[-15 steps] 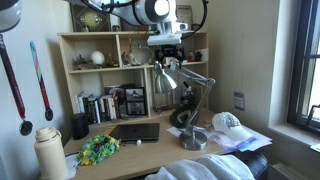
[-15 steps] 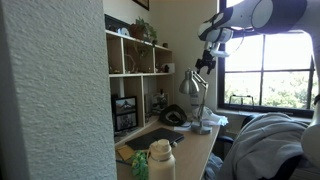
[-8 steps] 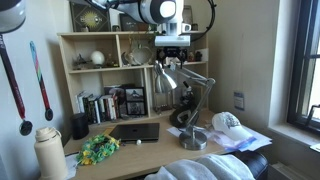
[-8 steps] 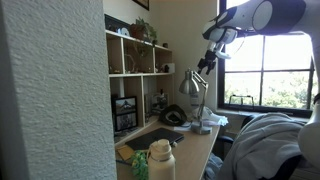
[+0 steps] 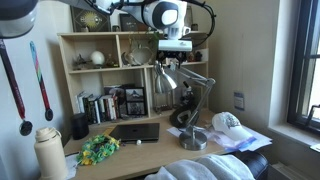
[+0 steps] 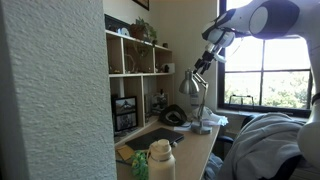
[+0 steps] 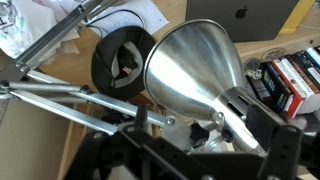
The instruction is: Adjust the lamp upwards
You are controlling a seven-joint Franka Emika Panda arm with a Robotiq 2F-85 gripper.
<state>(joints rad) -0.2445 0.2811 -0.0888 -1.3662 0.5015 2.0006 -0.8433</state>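
The silver lamp (image 5: 168, 78) stands on the desk in front of the shelf, its shiny cone shade pointing down and to the side, with a thin jointed arm and a round silver base (image 5: 193, 140). It also shows in the exterior view by the window (image 6: 189, 86). My gripper (image 5: 173, 55) hovers just above the shade's neck (image 6: 203, 66). In the wrist view the shade (image 7: 195, 65) fills the middle, the neck (image 7: 125, 62) lies below it, and my dark fingers (image 7: 195, 132) stand open on either side of the neck joint, not clamped.
A wooden shelf (image 5: 110, 38) with books stands behind the lamp. A black microscope-like object (image 5: 185, 100), a laptop (image 5: 135, 131), a white cap (image 5: 228, 122), papers and a water bottle (image 5: 47, 150) are on the desk. A window (image 6: 270, 70) is beside it.
My gripper has moved a little at the same height above the lamp's shade. The lamp itself looks unchanged.
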